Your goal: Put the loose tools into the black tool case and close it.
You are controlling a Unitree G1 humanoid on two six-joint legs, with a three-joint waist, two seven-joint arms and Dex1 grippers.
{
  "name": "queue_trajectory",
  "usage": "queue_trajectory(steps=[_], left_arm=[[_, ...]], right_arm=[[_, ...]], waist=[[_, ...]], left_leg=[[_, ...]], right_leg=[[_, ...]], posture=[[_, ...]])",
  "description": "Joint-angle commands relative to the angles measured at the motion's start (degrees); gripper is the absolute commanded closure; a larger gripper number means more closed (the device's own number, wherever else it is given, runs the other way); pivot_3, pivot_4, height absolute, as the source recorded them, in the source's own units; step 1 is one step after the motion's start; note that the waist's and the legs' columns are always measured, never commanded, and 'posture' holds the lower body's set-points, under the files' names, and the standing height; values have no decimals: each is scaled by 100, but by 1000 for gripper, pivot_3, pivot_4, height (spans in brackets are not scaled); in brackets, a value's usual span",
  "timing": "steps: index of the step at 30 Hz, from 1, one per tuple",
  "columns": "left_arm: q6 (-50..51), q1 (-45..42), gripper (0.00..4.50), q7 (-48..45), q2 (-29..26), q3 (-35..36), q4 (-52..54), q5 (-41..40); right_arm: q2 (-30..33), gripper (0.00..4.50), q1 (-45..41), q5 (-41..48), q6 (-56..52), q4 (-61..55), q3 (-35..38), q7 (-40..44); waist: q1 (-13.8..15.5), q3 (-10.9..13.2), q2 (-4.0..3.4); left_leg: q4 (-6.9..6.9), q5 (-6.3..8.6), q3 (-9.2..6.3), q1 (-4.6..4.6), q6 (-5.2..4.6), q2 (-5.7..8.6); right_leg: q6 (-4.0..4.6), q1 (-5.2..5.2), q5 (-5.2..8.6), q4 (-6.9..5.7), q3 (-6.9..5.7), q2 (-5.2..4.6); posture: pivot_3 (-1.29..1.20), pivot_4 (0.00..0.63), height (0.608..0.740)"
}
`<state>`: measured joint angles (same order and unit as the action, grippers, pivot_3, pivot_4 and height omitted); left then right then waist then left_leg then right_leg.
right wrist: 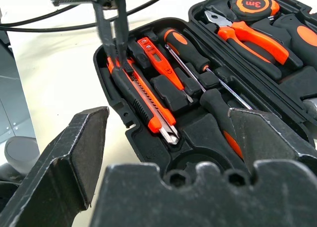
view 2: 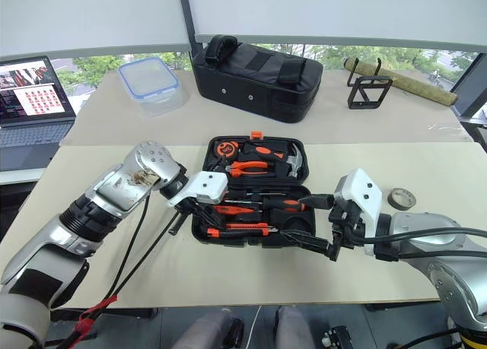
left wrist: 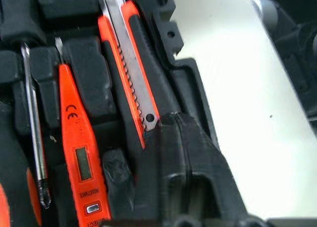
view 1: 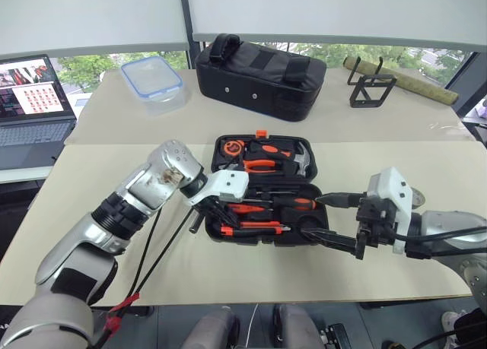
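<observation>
The black tool case (view 1: 262,189) lies open in the middle of the near table (view 1: 114,273); in its near half, the utility knife (right wrist: 143,96) sits along the front edge, the slim screwdriver (right wrist: 158,64) just behind it, the two long-shafted screwdrivers (right wrist: 198,68) further back; pliers (view 1: 260,165) and hammer (view 1: 300,160) rest in the far half; the tape roll (view 2: 401,198) lies on the table right of the case; behind the case stands the fabric bag (view 1: 262,75), a lidded container (view 1: 152,79) to its left, a laptop (view 1: 34,106) furthest left.

I saw beige tables (view 1: 114,182) under windows (view 1: 91,64) with white blinds (view 1: 91,14) drawn low, greenery outside in daylight.
</observation>
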<state>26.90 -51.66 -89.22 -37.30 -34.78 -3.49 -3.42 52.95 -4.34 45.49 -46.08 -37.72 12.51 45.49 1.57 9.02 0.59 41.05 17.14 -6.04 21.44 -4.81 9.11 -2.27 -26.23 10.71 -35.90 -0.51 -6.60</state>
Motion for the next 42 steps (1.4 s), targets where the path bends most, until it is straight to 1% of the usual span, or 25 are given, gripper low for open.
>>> queue_trajectory(steps=[1,6,9,11,12,15,16,17,18,19,20,22,24,25,28,30,32,36,42], left_arm=[[-428,213,4479,229,-12,-286,3,536],[-670,381,4479,311,-20,-302,-46,759],[-581,382,4479,486,73,-21,-143,657],[-179,301,4479,657,249,487,-169,247],[117,266,4479,720,331,935,-128,-156],[745,275,3759,819,332,2065,67,-1133],[856,324,3404,843,269,2312,149,-1335],[949,383,2935,901,214,2523,237,-1484],[1039,474,2748,981,153,2777,328,-1647],[1174,589,2320,1060,76,3024,461,-1824],[1307,697,1992,1135,4,3220,591,-1975],[1621,923,1201,1217,-113,3523,911,-2329],[2054,1168,537,1248,-239,3738,1298,-2765],[2216,1314,74,1299,-285,3818,1537,-2964],[2375,1767,74,1486,-405,3886,2197,-3279],[2349,1966,74,1569,-493,3834,2473,-3341],[2254,2126,74,1646,-584,3769,2681,-3328],[2178,2187,74,1856,-666,3714,2806,-3368],[2100,2216,74,2026,-733,3695,2881,-3422]], right_arm=[[5,0,16,36,90,-134,167,-9],[24,0,48,14,88,-110,187,-23],[56,0,117,-150,142,-28,322,-101],[64,0,206,-210,115,68,658,-220],[112,0,380,-237,44,156,978,-198],[261,0,1042,-385,-78,438,1878,29],[286,0,1218,-441,-76,531,2093,76],[302,0,1364,-478,-77,633,2283,107],[302,0,1491,-525,-87,777,2467,121],[311,0,1599,-603,-81,957,2607,128],[330,0,1681,-690,-59,1113,2690,142],[384,0,1730,-851,26,1404,2724,170],[435,0,1603,-982,78,1699,2610,147],[473,0,1486,-1083,134,1886,2484,136],[575,0,980,-1539,435,2553,1909,37],[604,0,625,-1742,560,2977,1582,21],[593,0,154,-1964,776,3472,1102,127],[476,0,-548,-2416,1152,4343,346,232],[253,0,-1234,-2883,1556,5417,-221,231]], waist=[[-1,0,-1],[14,-12,-5],[44,-14,-6],[74,-14,-5],[84,-13,-3],[104,-8,5],[90,-8,5],[78,-8,4],[60,-9,3],[43,-10,0],[23,-13,-3],[-5,-13,-4],[-31,-13,-4],[-35,-12,-4],[-67,-12,-5],[-77,-12,-5],[-73,-12,-5],[-76,-12,-7],[-78,-12,-7]], left_leg=[[-1,0,1,-2,0,0],[-2,0,1,-16,0,-1],[-3,0,1,-21,0,-1],[-1,0,2,-21,0,0],[-1,0,1,-18,0,3],[3,0,-1,2,-1,6],[4,0,-2,5,-1,5],[6,0,-1,2,-1,4],[5,0,-1,0,-1,2],[2,0,-1,-3,0,-1],[-2,0,2,-10,0,-2],[-9,0,5,-22,1,-4],[-9,-1,5,-23,2,-4],[-8,-1,5,-23,3,-4],[-7,1,8,-24,6,-2],[-7,3,11,-26,11,-2],[-9,5,10,-27,15,-2],[-9,4,12,-26,17,-2],[-10,4,12,-25,16,-1]], right_leg=[[0,2,0,0,0,-1],[0,14,0,0,2,-1],[0,16,0,-1,4,1],[0,17,0,-3,3,2],[-1,15,0,-6,2,4],[-2,-4,0,-12,-4,17],[-2,-9,0,-11,-6,19],[-2,-8,0,-15,-6,20],[-1,-8,0,-14,-6,19],[-1,-7,0,-12,-6,16],[-1,-4,0,-10,-2,11],[0,4,0,-8,2,7],[0,6,1,-9,5,8],[1,5,1,-10,7,8],[0,9,1,-9,9,7],[1,11,1,-9,11,5],[1,11,1,-10,11,4],[3,10,0,-9,14,2],[3,8,0,-9,13,3]], posture=[[0,150,716],[0,150,716],[0,150,716],[0,150,716],[0,150,716],[0,150,716],[0,150,716],[0,150,716],[0,150,716],[0,150,716],[0,150,716],[0,150,716],[0,150,716],[0,150,716],[0,150,716],[0,150,716],[0,150,716],[0,150,716],[0,150,716]])
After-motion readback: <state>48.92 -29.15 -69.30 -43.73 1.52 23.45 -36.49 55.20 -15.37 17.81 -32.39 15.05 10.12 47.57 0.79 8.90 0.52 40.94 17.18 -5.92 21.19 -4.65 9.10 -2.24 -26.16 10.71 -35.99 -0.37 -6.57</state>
